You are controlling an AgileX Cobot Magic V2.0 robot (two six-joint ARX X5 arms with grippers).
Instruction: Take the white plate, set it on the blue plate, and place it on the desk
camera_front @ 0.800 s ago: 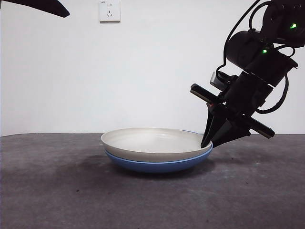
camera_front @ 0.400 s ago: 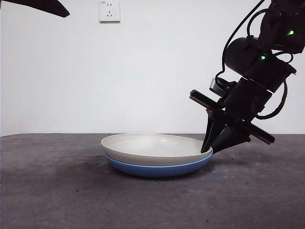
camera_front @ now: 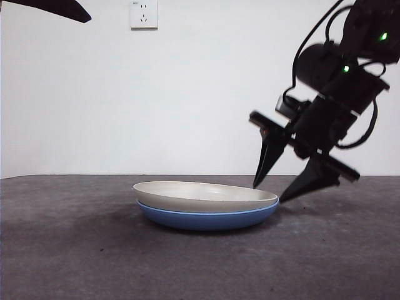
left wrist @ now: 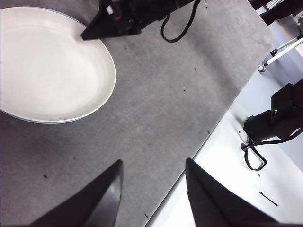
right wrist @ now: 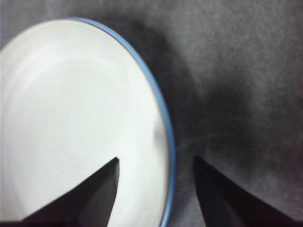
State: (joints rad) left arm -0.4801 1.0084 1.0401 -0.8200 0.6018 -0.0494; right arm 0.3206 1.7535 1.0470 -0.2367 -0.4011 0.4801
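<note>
The right gripper (camera_front: 269, 192), two black pointed jaws spread wide and holding nothing, hangs over the right rim of the stacked plates, one jaw above the plate's inside and the other outside the rim. The left gripper (left wrist: 150, 165), also parted and empty, waits well away over bare tabletop. The broad dark grey-brown mottled desk (camera_front: 75, 250) runs back to a plain white wall carrying a white socket (camera_front: 144, 14). The round cream-white matte plate (camera_front: 203, 195) sits nested in the glossy round blue plate (camera_front: 206, 219), which rests on the desk.
</note>
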